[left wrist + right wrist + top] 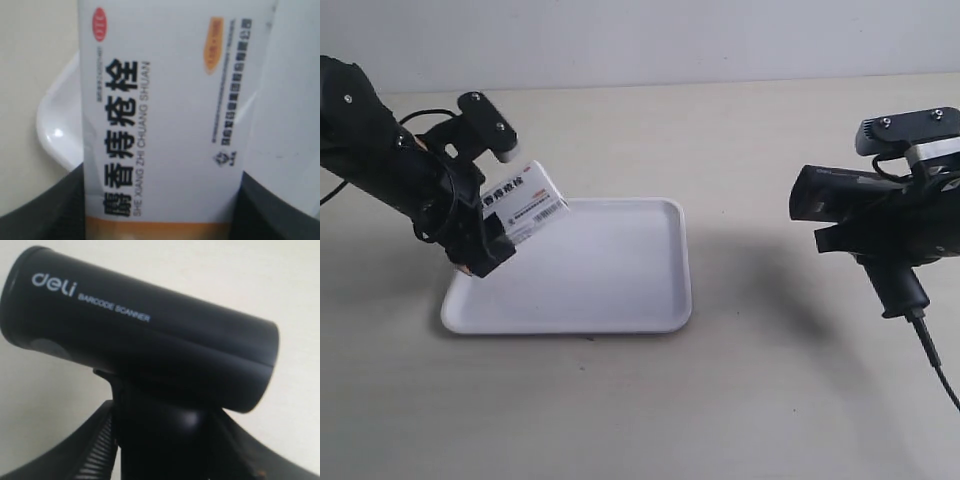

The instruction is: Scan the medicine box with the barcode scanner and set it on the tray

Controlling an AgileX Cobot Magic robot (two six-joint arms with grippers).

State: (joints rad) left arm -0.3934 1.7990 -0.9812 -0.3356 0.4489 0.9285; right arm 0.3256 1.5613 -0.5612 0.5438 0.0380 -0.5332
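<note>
The medicine box (525, 204), white with black lettering and a tan band, hangs tilted above the left rear corner of the white tray (620, 290). My left gripper (490, 235) is shut on it; in the left wrist view the medicine box (165, 115) fills the frame between the black fingers (45, 210), with the tray (57, 130) behind it. My right gripper (890, 235) is shut on the black barcode scanner (855, 205), held off the table, head pointing toward the box. The barcode scanner (140, 340) sits between the fingers (95, 440) in the right wrist view.
The scanner's black cable (935, 360) trails from the handle down to the table at the exterior view's right. The beige tabletop (740, 400) runs around the tray, with a pale wall behind.
</note>
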